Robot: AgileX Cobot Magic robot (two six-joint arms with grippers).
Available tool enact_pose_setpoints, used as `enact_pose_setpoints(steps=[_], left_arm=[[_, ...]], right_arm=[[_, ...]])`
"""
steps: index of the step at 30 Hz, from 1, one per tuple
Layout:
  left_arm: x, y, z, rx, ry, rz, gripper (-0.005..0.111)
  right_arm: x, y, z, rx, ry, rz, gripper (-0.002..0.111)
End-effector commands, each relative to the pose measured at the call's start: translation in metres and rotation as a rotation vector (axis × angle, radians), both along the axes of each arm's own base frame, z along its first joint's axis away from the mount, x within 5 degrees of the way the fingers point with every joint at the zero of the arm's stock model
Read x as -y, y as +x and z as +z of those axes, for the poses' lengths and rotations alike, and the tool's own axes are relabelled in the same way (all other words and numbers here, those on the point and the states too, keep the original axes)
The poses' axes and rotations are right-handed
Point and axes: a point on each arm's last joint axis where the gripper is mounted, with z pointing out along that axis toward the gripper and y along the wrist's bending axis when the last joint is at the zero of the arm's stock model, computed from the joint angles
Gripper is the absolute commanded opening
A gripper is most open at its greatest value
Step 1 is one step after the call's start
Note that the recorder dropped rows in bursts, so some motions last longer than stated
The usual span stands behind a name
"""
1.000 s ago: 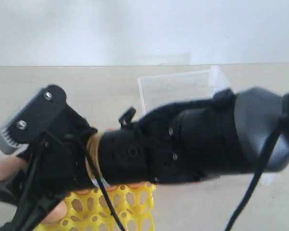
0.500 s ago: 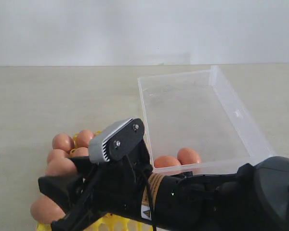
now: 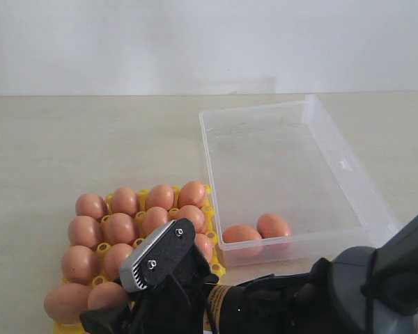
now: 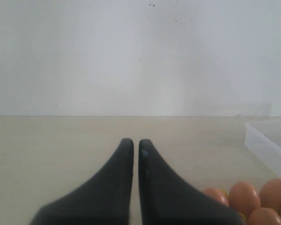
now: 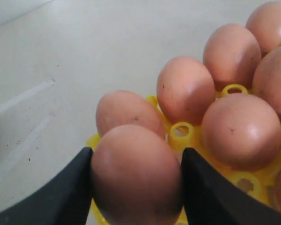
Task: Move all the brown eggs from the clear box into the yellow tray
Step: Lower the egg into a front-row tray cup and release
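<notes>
The pale table (image 3: 70, 139) fills the scene. My right arm (image 3: 285, 306) now lies low along the near edge of the exterior view. One second ago it crossed the middle and hid nearly everything, and half a second ago it was already lower.

The clear box (image 3: 254, 111) is now seen whole, right of the yellow tray (image 3: 103, 247) and just beside it. The tray was mostly covered before, and now it shows many brown eggs (image 3: 122, 228) in its cups. Two more eggs (image 3: 242, 234) lie against the near wall of the box.

My right gripper (image 5: 136, 173) is clamped on the held egg (image 5: 136, 159) at a corner of the tray. I cannot tell if this egg sits in a cup. My left gripper (image 4: 136, 145) holds nothing, its fingers (image 4: 119, 164) almost pressed together, above the bare table.
</notes>
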Motion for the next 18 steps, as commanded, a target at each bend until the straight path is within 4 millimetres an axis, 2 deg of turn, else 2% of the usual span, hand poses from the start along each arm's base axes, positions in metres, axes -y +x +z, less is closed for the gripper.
enact_pose_setpoints(steps=[1, 6, 14, 16, 18], left_arm=[[-0.0002, -0.0001, -0.0006, 0.005, 0.002, 0.003, 0.004], [-0.0002, -0.0001, -0.0006, 0.005, 0.002, 0.003, 0.004], [-0.0002, -0.0001, -0.0006, 0.005, 0.002, 0.003, 0.004], [-0.0002, -0.0001, -0.0006, 0.005, 0.002, 0.003, 0.004], [-0.0002, -0.0001, -0.0006, 0.005, 0.002, 0.003, 0.004]], right_arm=[[-0.003, 0.0058, 0.0009, 0.023, 0.05, -0.034, 0.0], [-0.003, 0.0112, 0.0031, 0.046, 0.054, -0.078, 0.0], [-0.0037, 0.0095, 0.0024, 0.059, 0.038, -0.051, 0.0], [-0.0045, 0.0081, 0.0023, 0.068, 0.033, -0.029, 0.006], [-0.0055, 0.0061, 0.0021, 0.074, 0.028, 0.0, 0.016]])
